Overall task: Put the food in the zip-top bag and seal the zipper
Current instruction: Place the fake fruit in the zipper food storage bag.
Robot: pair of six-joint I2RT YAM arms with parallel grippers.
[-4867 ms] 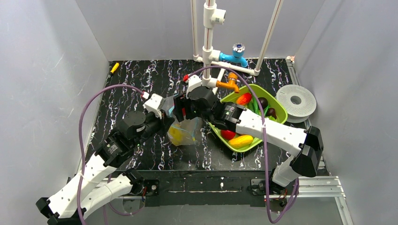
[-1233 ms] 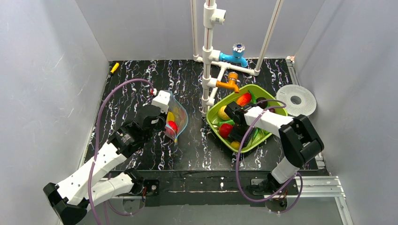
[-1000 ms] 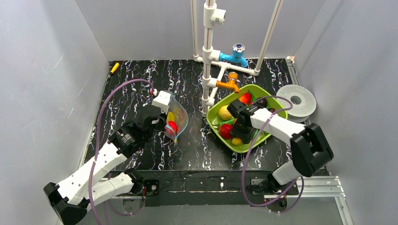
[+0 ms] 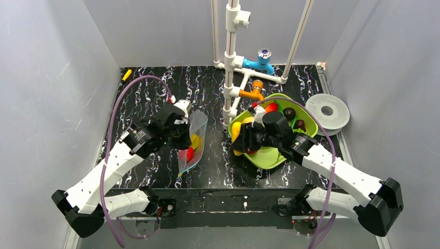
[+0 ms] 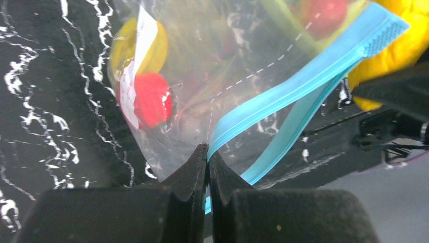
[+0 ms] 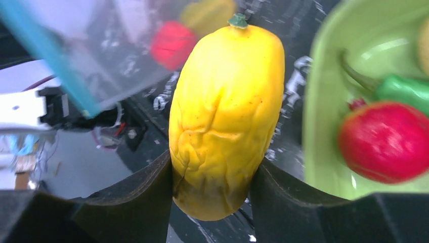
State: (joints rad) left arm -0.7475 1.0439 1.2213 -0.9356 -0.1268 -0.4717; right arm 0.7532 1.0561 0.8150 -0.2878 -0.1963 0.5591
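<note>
Yellow fruit (image 6: 226, 116); light-blue zipper (image 5: 303, 83); lime-green tray (image 4: 270, 155); black white-veined table (image 4: 155, 83).

Clear zip-top bag (image 4: 193, 136) hanging tilted, mouth open; light-blue zipper (image 5: 303, 81) unsealed. Red, yellow food (image 5: 149, 98) inside. Wrinkled yellow fruit (image 6: 225, 111) at bag's 3 o'clock, off table.

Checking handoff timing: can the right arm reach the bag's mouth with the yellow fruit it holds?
Probably yes. The left gripper pinches the zipper at one end, holding the zip-top bag with its mouth parted, and nothing stands between it and the yellow fruit in the right gripper.
</note>
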